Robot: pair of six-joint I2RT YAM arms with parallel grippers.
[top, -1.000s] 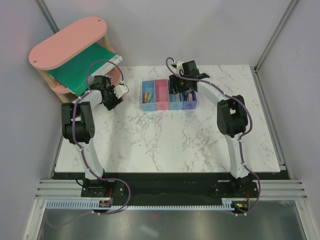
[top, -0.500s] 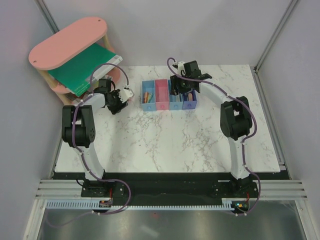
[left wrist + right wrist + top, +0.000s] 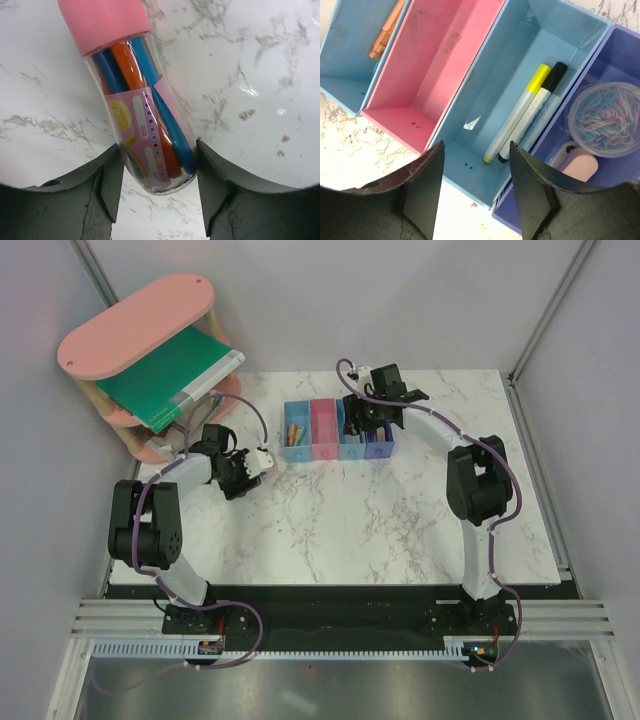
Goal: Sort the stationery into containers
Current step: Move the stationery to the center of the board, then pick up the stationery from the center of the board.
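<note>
My left gripper (image 3: 159, 165) is shut on the rounded bottom end of a clear capsule tube (image 3: 135, 100) with a pink cap, which holds blue and orange sticks. In the top view this gripper (image 3: 250, 466) is left of the row of four bins (image 3: 338, 430). My right gripper (image 3: 368, 420) hovers over the bins, open and empty (image 3: 476, 150). The left light blue bin holds orange crayons (image 3: 385, 35). The pink bin (image 3: 435, 65) is empty. The second light blue bin holds two markers (image 3: 530, 110). The dark blue bin holds a round tub of paper clips (image 3: 607, 120).
A pink oval-topped shelf (image 3: 135, 325) with a large green book (image 3: 165, 380) stands at the back left corner. A pale pink block (image 3: 577, 167) lies in the dark blue bin. Walls and frame posts close in the table at the back and sides.
My left gripper has moved from beside the shelf toward the right and nearer, carrying the tube. My right gripper has shifted slightly over the bins.
</note>
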